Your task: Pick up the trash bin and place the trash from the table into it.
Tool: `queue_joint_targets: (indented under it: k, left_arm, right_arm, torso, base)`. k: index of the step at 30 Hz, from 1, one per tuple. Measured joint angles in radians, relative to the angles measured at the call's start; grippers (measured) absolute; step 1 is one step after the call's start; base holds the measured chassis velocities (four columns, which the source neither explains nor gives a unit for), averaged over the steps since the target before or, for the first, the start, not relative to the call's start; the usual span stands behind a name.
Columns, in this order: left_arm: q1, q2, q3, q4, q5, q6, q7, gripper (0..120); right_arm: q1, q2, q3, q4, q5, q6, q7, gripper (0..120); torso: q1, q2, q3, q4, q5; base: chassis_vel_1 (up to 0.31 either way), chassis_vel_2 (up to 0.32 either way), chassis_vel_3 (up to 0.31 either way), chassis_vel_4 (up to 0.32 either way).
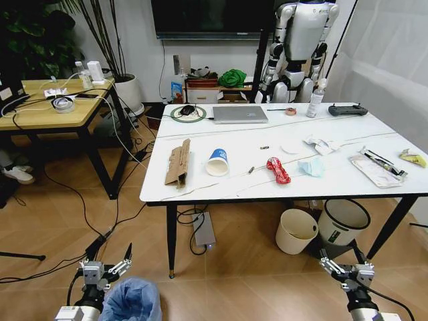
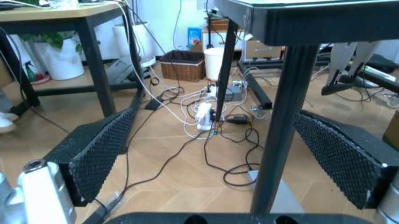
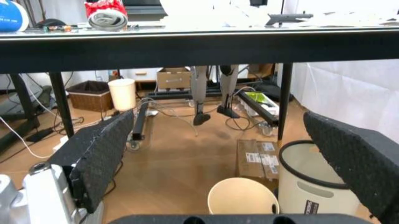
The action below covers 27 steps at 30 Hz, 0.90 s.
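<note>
The trash bin [image 1: 132, 299], lined with a crinkled blue bag, stands on the floor at the near left, right beside my left gripper [image 1: 105, 267], which is open and empty. My right gripper [image 1: 348, 271] hangs open low at the near right. On the white table [image 1: 234, 144] lies the trash: brown cardboard [image 1: 178, 162], a paper cup [image 1: 217, 162], a crushed red can [image 1: 278, 170], a face mask [image 1: 311, 166], tissues [image 1: 321, 144], a clear package [image 1: 378, 167] and a yellow wrapper [image 1: 413, 158]. The right wrist view looks under the table edge [image 3: 199, 46] past the right gripper [image 3: 231, 158].
A cream bucket [image 1: 296, 231] and a grey-and-white bin [image 1: 342, 224] stand under the table's right end. A black table leg [image 2: 281, 116] rises just ahead of the left gripper [image 2: 218, 154]. Cables cross the floor. A wooden table [image 1: 57, 103] stands left; a laptop [image 1: 239, 114] lies at the back.
</note>
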State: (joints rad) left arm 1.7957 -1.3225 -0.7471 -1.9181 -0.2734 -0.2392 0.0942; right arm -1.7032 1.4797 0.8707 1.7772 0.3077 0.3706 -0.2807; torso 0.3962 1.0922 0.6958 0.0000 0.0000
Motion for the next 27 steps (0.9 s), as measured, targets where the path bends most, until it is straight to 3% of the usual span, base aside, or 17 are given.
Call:
queue_joint_targets:
  k: [27]
  left_arm:
    - [0.008,-0.013,0.014,0.002,0.022,0.001,-0.004,100]
  right_arm:
    - [-0.003,-0.002,0.002,0.003,0.003,0.006,0.002,100]
  torso:
    - [-0.061,-0.138,-0.076,0.0000,0.0000]
  base:
    - [0.000,0.000,0.000,0.000]
